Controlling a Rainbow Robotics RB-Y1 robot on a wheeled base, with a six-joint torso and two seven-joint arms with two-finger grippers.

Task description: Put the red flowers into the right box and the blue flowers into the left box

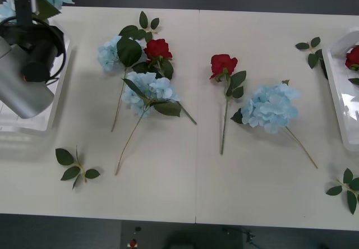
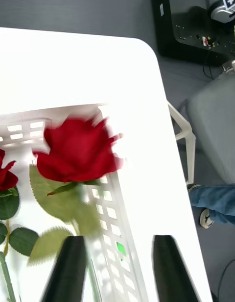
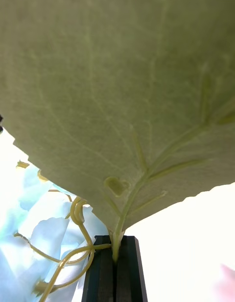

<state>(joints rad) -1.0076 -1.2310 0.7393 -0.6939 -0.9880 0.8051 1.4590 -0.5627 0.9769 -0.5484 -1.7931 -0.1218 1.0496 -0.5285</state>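
- Two arms at work: left gripper (image 3: 116,267) over the left box (image 1: 33,127) at the table's left edge, its black fingers pinched together on the stem of a blue hydrangea (image 3: 34,243), one big green leaf (image 3: 117,101) spread right over the wrist camera
- Right gripper (image 2: 119,270) above the right box (image 2: 110,204), fingers apart with nothing clamped between them; a red rose (image 2: 78,152) hangs blurred over the box's slotted wall, a thin stem running down past one finger. Judgement: rose just let go or about to be, cannot tell which
- Second rose bloom (image 2: 4,174) already lying in that box
- Left on the table (image 1: 196,181): two hydrangea heads (image 1: 147,91) overlapping with a rose (image 1: 157,49) left of centre, stems crossed; a lone rose (image 1: 222,64) at centre; one hydrangea (image 1: 271,106) just beside it to the right, close to its leaves
- Loose leaf sprigs (image 1: 76,167) near the front and right edges, not part of the sort
- Looks: roses small, tight, deep red on thin green stems; hydrangeas pale sky-blue, fluffy, broader than the roses, long stems, big leaves
- Handling, as judgement: all very light; blooms and leaves soft and floppy; stems thin and slippery, likely to swivel in a pinch
- Best hold: bare stem mid-length, clear of leaves; the tangled cluster will need care or a neighbour comes up with it
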